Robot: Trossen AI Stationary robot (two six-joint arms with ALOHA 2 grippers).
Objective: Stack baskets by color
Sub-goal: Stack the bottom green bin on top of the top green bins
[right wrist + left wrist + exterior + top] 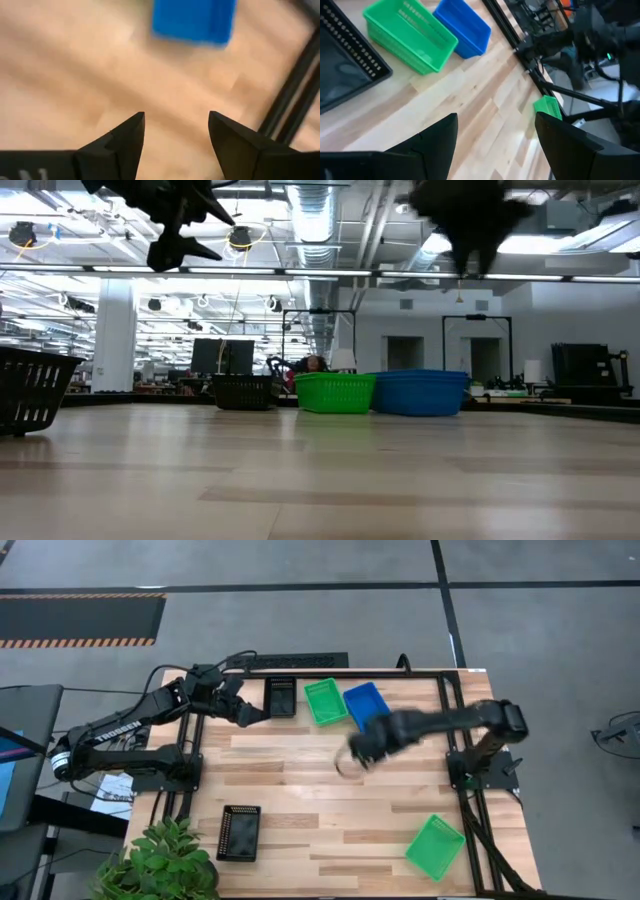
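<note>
seen from above, we find the pale wooden slatted table (300,810) carrying five shallow plastic baskets with perforated sides. along the far edge we see a row of three: a black basket (281,696), then a bright green basket (325,701), then a blue basket (364,705) whose near end is partly covered by the right arm. the green and blue ones stand just beside each other, apparently touching; the black one stands a little apart from the green. we cannot tell whether any of these is a stack of several. a second black basket (239,832) lies near the front left corner, well apart from the row, and a second green basket (436,846) lies tilted near the front right corner.

we see the left gripper (250,716) just beside the far black basket, raised above the table in the level view; its jaws are spread and hold nothing. the right gripper (350,762) hangs over bare wood near the table's middle, near the blue basket; its jaws are likewise spread with nothing between them.

a leafy green plant (160,860) stands at the front left corner.
</note>
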